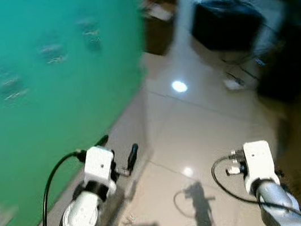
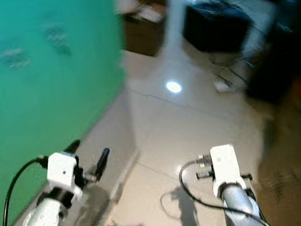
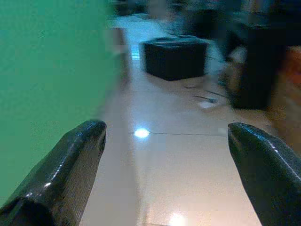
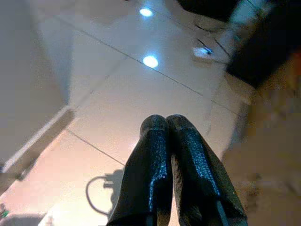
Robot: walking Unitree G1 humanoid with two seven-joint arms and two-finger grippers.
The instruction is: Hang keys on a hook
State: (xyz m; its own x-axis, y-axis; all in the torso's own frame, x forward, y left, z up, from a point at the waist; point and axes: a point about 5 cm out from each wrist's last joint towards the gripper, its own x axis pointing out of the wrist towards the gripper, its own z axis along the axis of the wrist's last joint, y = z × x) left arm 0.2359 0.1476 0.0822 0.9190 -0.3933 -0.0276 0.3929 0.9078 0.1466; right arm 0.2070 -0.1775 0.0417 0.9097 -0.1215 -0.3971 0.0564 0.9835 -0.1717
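blur: hooks (image 1: 52,54) on green wall (image 1: 35,108) indistinct | far room smeared

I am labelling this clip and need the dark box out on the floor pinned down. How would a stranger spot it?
Follow the green wall to its far corner, then look right across the pale tiled floor. The black box sits there, low, blocky and the darkest shape, past the bright light reflection.

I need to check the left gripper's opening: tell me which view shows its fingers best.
The left wrist view: both fingers loom large, spread wide apart, with floor between. In the eye views the left gripper looks small and blurred.
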